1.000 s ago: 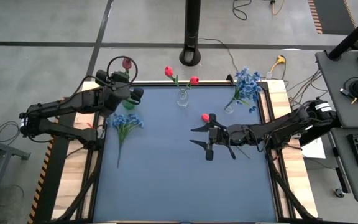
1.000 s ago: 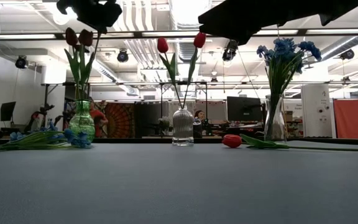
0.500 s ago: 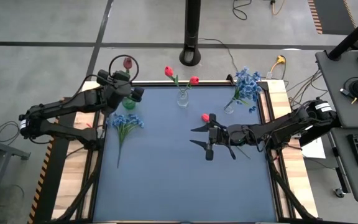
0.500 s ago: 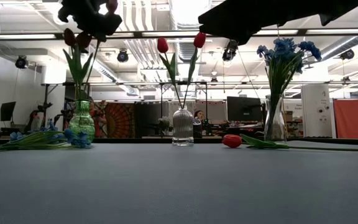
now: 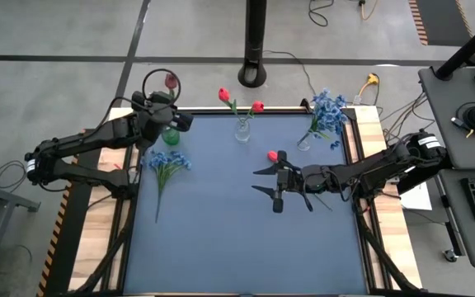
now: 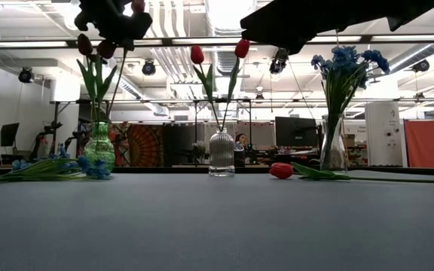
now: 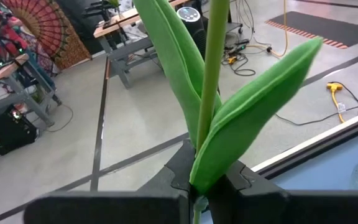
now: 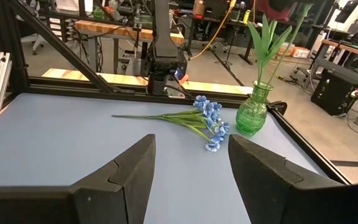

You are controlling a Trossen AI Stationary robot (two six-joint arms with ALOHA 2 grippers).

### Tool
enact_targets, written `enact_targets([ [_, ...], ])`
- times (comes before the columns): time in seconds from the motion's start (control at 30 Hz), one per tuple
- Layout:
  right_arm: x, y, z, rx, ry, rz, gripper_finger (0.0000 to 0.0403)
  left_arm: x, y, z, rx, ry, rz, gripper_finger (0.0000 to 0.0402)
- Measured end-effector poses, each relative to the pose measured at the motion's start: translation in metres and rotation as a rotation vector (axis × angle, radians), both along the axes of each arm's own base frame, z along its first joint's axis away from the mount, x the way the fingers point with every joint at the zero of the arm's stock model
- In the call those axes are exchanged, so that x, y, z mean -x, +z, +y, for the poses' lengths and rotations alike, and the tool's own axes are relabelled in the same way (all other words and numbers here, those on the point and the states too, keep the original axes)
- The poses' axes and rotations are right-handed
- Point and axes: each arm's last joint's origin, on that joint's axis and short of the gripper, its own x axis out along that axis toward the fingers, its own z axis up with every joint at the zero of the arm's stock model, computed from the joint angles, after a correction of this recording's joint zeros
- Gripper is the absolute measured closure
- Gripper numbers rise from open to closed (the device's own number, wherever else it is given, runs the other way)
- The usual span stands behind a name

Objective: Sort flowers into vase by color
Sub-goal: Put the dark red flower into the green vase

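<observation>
A light, floppy maroon flower [image 5: 171,81] is held high on its thin stem, clamped in the left hand [image 5: 160,110] above the green vase [image 5: 170,136], while the right hand [image 5: 267,181] is kept apart

Left tool [image 5: 157,106] and maroon flower [image 5: 171,81] slightly lower.

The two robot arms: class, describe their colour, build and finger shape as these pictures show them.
Both arms are black and slim, built of jointed segments. The right gripper carries two flat, pointed, matte black fingers, wedge-shaped with angled facets. The left gripper is a bulkier black block with matching dark fingers. No markings are legible.
</observation>
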Motion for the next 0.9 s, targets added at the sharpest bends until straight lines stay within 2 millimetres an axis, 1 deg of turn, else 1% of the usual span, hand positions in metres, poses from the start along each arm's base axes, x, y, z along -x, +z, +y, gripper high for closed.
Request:
enact_targets([
  [0.2, 0.0000, 0.0000, 0.0000, 0.001, 0.000, 0.000, 0.0207, 0.0008, -0.0014, -0.0002, 0.007, 0.003, 0.011, 0.0393],
  [0.63, 0.0000, 0.0000, 0.0000, -0.001, 0.000, 0.000, 0.0207, 0.0037, -0.0067, 0.0000, 0.044, 0.040, -0.025, 0.0393],
  [0.9, 0.0000, 0.0000, 0.0000, 0.001, 0.001, 0.000, 0.0207, 0.0040, -0.0075, 0.0005, 0.048, 0.049, -0.040, 0.0379],
])
